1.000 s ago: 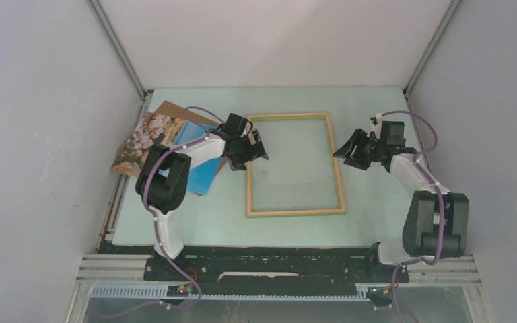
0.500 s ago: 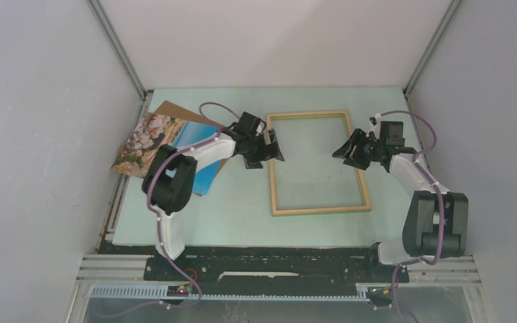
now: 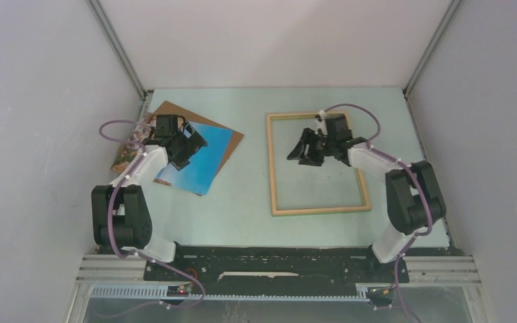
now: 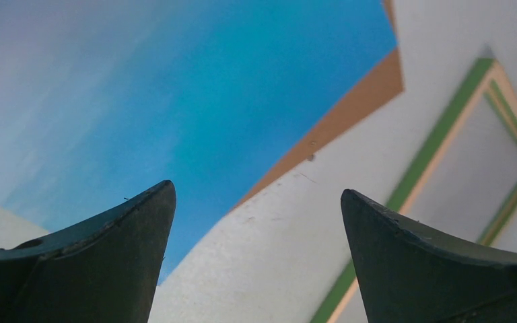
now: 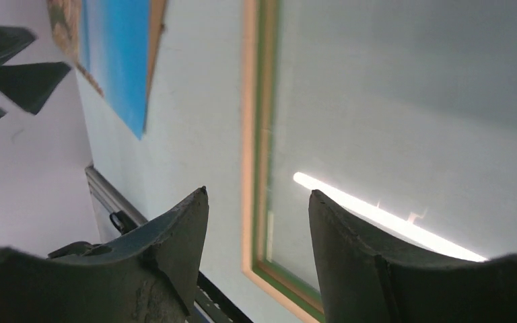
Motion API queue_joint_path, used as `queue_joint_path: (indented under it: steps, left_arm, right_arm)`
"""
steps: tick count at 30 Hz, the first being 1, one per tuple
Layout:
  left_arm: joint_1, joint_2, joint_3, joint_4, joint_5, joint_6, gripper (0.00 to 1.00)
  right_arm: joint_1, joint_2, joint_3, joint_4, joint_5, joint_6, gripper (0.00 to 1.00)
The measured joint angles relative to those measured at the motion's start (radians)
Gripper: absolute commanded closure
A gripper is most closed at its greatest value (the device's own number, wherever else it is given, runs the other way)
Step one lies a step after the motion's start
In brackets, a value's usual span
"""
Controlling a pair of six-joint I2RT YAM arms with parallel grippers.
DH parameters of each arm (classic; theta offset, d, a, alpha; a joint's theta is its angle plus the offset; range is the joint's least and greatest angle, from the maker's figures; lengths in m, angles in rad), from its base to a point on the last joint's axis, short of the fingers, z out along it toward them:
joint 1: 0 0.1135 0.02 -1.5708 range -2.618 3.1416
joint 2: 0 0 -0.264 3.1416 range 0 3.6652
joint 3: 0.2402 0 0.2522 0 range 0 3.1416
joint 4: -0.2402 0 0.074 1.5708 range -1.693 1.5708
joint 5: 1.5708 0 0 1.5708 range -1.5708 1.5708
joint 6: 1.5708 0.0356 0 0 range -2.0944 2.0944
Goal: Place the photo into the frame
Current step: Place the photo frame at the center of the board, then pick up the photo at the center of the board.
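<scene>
Two claws are hanging open over the pale green worktop [image 3: 242,202], and neither is gripping anything. The left claw [image 3: 190,143] is hovering above the photo [image 3: 205,160]. Its dark, tapering fingers [image 4: 108,256] are standing wide apart, with smooth blue print showing between them in the wrist view.

The photo is lying at the left side of the worktop, turned at an angle. Its glossy blue face is pointing up and its tan, rocky end is pointing toward the left wall. It is resting on a flat brown board [image 3: 168,108], whose matte corners are sticking out beyond the photo on the far side and on the right.

The frame [image 3: 271,168] is lying flat to the right of centre, well apart from the photo. It is a thin-railed rectangle showing pale wood on top, and in both wrist views a green strip is running along the inside of the rails. The clear pane is letting the worktop show through, and in the right wrist view a bright streak of glare is lying across it.

The right claw [image 3: 301,151] is poised over the far half of the pane, inside the rails, with its fingers parted and pointing left. Its tips are not touching the glass.
</scene>
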Motion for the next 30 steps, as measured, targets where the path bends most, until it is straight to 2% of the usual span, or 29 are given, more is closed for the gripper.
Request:
queue_joint_path:
  steps: [5,10,16,20,25,30]
  left_arm:
    - [0.015,0.061,-0.019,-0.011,-0.067,-0.032,0.0]
    - [0.015,0.13,-0.058,0.002,-0.105,-0.055,0.0]
    - [0.015,0.148,-0.091,0.019,-0.082,-0.079,0.0]
    - [0.015,0.155,-0.092,0.034,-0.008,-0.094,0.0]
    - [0.011,0.155,-0.126,0.108,0.092,-0.134,0.0]
    - [-0.026,0.158,-0.144,0.171,0.16,-0.154,0.0]
  right_arm:
    - [0.169,0.138,0.169,0.047,0.01,0.054,0.33]
    - [0.273,0.307,0.383,0.1,0.008,0.106,0.35]
    - [0.291,0.591,0.688,0.143,-0.003,0.187,0.38]
    - [0.283,0.731,0.834,0.117,0.004,0.229,0.39]
    - [0.285,0.772,0.867,0.103,0.002,0.254,0.38]
    - [0.291,0.733,0.752,0.147,-0.01,0.261,0.37]
